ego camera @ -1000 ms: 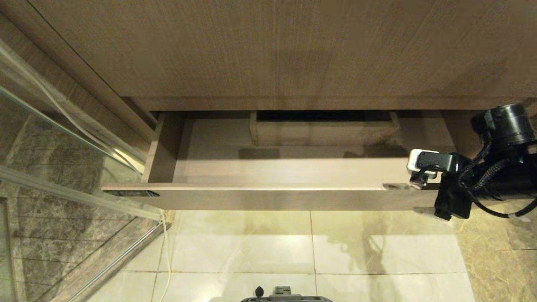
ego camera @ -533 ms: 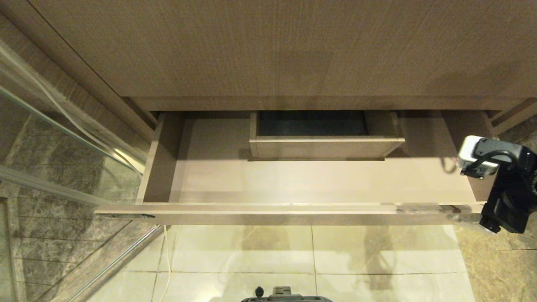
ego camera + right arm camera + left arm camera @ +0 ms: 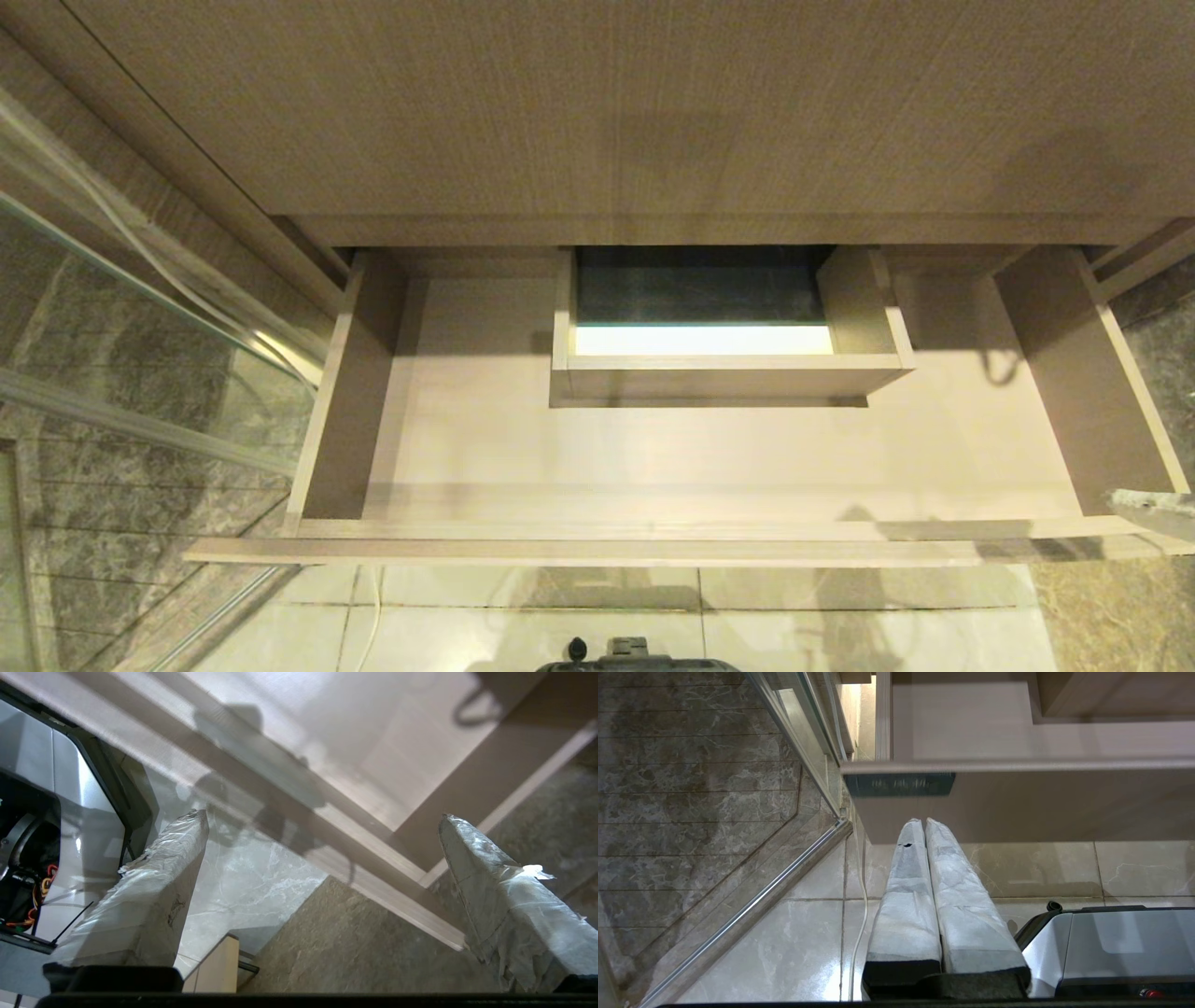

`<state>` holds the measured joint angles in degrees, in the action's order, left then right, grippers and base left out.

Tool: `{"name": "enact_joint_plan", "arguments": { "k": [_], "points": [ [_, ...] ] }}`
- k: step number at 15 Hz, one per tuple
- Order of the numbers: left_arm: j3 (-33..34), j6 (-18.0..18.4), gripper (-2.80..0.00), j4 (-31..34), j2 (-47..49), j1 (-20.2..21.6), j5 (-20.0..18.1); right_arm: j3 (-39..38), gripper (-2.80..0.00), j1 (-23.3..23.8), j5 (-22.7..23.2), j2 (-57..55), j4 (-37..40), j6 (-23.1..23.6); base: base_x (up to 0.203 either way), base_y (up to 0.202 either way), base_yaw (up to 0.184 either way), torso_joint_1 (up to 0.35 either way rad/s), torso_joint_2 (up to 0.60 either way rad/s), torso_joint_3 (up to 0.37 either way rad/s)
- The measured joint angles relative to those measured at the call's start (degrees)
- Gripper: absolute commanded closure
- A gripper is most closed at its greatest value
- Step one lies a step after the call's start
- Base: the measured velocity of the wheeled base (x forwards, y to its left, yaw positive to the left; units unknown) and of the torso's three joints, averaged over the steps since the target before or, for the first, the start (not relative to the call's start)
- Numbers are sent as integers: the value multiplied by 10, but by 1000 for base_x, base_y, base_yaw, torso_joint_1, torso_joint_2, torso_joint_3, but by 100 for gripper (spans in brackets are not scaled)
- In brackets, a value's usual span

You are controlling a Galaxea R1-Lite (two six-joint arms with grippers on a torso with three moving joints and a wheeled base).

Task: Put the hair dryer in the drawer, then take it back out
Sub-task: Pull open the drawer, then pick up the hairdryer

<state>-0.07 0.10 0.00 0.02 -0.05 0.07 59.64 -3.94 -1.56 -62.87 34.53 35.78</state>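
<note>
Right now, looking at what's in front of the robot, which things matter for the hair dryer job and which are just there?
Part of the job:
- drawer, pulled out, nothing in it
- right gripper, open, by the drawer's right front corner
- hair dryer: not in any view

Just there:
- left gripper, shut, parked below the drawer front
- glass shower panel
- tiled floor

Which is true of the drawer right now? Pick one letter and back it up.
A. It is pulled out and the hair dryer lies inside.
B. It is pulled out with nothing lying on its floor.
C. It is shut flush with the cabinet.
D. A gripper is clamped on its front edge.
B: the drawer stands pulled out, its pale floor bare around the boxed cut-out, with no hair dryer in any view.
</note>
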Motion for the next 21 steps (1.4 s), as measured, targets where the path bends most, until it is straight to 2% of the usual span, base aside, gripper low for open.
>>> {"name": "enact_joint_plan", "arguments": {
  "k": [5,8,9,11,15,18,19,21],
  "points": [
    [0,0,0,0,0,0,0,6,-280,20,-1,45,2,-6,0,0,0,0,0,0],
    [0,0,0,0,0,0,0,8,-280,31,0,61,5,-41,0,0,0,0,0,0],
    [0,0,0,0,0,0,0,9,0,35,0,64,4,-62,0,0,0,0,0,0],
    [0,0,0,0,0,0,0,11,0,38,1,73,6,-79,0,0,0,0,0,0],
    [0,0,0,0,0,0,0,15,0,39,0,77,11,-81,0,0,0,0,0,0],
    [0,0,0,0,0,0,0,42,0,50,-3,74,44,-79,0,0,0,0,0,0],
    [0,0,0,0,0,0,0,60,0,55,-13,71,41,-79,0,0,0,0,0,0],
    [0,0,0,0,0,0,0,93,0,63,-66,59,27,-80,0,0,0,0,0,0]
  ]
}}
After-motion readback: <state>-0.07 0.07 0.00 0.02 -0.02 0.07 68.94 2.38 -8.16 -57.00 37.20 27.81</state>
